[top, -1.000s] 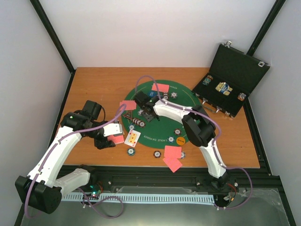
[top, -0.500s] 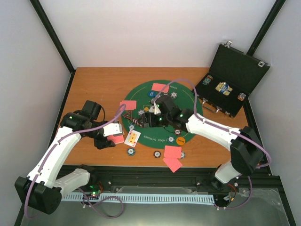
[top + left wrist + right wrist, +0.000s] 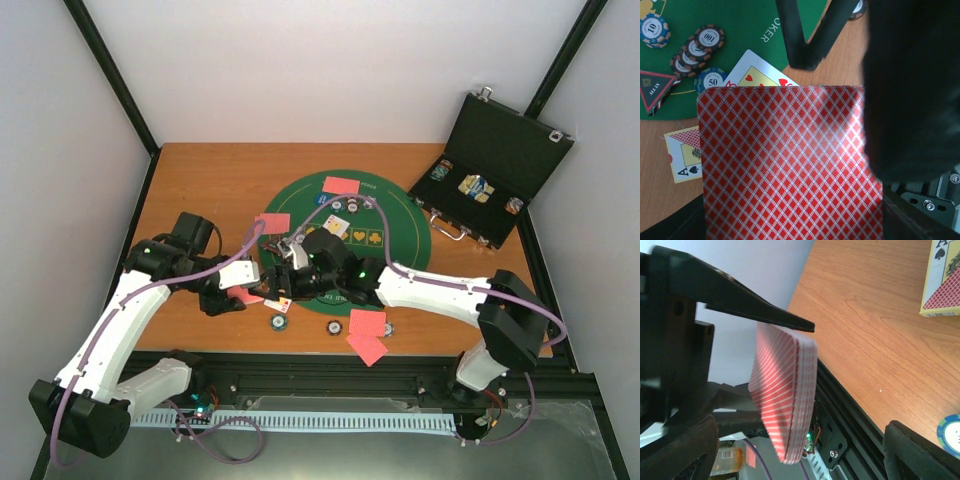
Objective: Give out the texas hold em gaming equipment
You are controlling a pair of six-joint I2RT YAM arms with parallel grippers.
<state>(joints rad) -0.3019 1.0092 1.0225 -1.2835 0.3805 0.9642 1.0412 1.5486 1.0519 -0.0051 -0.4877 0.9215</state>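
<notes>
My left gripper point(image 3: 238, 290) is shut on a deck of red-backed playing cards point(image 3: 790, 165), held off the mat's left edge; the deck fills the left wrist view. My right gripper point(image 3: 274, 284) has reached across to it and stands open. In the right wrist view the deck point(image 3: 785, 395) sits between my right gripper's point(image 3: 800, 455) dark fingers point(image 3: 685, 450), apart from both, with a left finger point(image 3: 760, 310) lying on its top. Striped poker chips point(image 3: 695, 50) lie on the green mat point(image 3: 395, 255). A face-up heart card point(image 3: 757, 75) lies just beyond the deck.
Face-down red cards lie at the mat's left point(image 3: 271, 222), far point(image 3: 341, 185) and near point(image 3: 367, 335) sides. Two face-up cards point(image 3: 350, 232) lie on the felt. Loose chips point(image 3: 279, 321) sit at the front. The open black case point(image 3: 490, 180) stands at the back right.
My right arm swung from the mat's middle over to the left, up to the held deck, and its jaws opened wider. The left arm and deck stayed put.
</notes>
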